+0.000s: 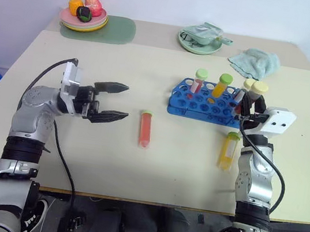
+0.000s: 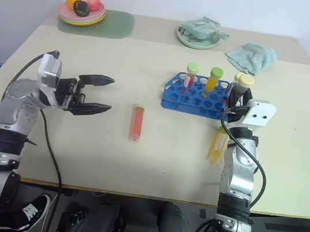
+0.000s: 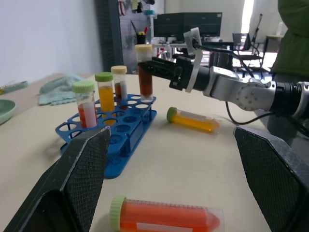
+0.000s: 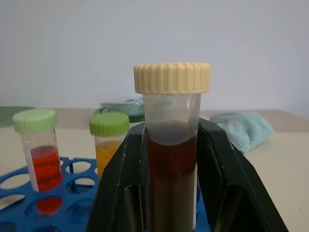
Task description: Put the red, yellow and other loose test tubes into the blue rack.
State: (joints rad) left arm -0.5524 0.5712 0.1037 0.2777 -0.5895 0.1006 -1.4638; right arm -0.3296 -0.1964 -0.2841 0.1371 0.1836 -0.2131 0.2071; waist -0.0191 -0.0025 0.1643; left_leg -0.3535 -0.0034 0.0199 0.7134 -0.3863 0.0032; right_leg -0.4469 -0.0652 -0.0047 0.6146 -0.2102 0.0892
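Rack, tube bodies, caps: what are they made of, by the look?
Blue rack: likely moulded plastic, glossy, uniform blue, thin grid of round holes.
Tube bodies, e.g. the dark tube in the right gripper: clear, liquid visible through; plastic or glass, cannot tell.
Caps: probably plastic, matte, ribbed edge.

Two tubes before the rack

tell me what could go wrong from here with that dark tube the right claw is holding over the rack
1. The right claw holds the dark brown tube upright at the blue rack's end beside another capped tube; it could knock that one.
2. If its tip misses a hole, it may catch the rack plate and tilt.
3. The yellow tube lies just below that arm and might get nudged.
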